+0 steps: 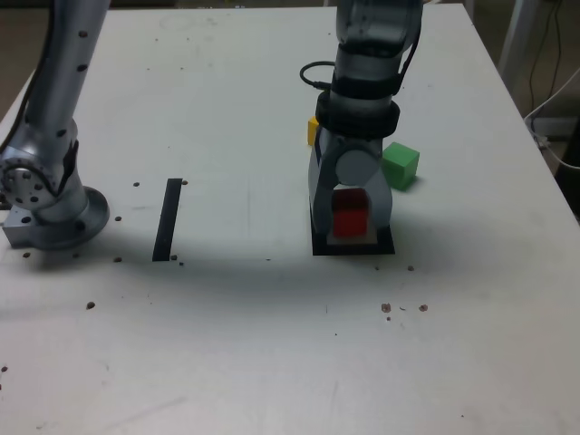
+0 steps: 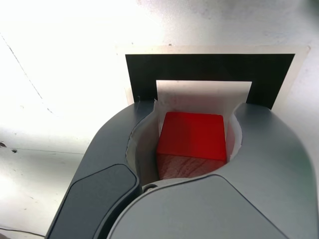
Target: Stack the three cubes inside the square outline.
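Clamped around red cube (image 2: pixel 192 135) by gripper (image 1: pixel 352 217) over square outline (image 1: pixel 319 248), first placing unfinished; green cube (image 1: pixel 400 165) and yellow cube (image 1: pixel 313 130) waiting beyond outline, unstacked.

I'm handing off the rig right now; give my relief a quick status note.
Gripper: down over the square outline, jaws around the red cube; whether it grips or has let go cannot be told.
Red cube: within the outline's white centre.
Green cube: on the table, behind the outline.
Yellow cube: behind the arm, mostly hidden.
Left: release red, then stack the other two.
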Action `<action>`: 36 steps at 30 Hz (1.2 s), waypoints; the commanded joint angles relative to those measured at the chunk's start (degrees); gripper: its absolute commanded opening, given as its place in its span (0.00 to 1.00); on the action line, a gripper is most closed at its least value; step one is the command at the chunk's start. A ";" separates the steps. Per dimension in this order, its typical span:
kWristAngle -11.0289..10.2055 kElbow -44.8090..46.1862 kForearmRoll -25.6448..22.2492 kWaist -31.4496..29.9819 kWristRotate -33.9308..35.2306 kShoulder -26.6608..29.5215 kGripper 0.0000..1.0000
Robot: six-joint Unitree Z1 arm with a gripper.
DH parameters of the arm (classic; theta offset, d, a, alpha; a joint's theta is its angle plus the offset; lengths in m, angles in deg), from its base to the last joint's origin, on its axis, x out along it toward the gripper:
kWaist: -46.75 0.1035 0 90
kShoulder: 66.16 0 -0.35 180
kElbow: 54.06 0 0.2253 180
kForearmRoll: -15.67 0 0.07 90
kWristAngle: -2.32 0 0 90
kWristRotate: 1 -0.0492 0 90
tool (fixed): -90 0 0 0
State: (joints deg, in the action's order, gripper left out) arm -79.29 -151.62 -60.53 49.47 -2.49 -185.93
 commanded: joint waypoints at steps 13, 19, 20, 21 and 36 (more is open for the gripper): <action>0.51 2.22 2.21 -0.08 -0.10 -0.62 0.99; -1.87 2.24 2.01 -0.01 1.52 1.94 0.99; -2.59 2.21 1.71 0.10 2.08 2.59 0.99; -3.34 2.18 1.30 0.28 2.69 3.27 0.99; -9.73 0.98 -5.25 8.28 6.49 9.00 1.00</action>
State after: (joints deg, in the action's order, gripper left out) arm -88.87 -150.29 -65.41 57.09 3.68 -177.21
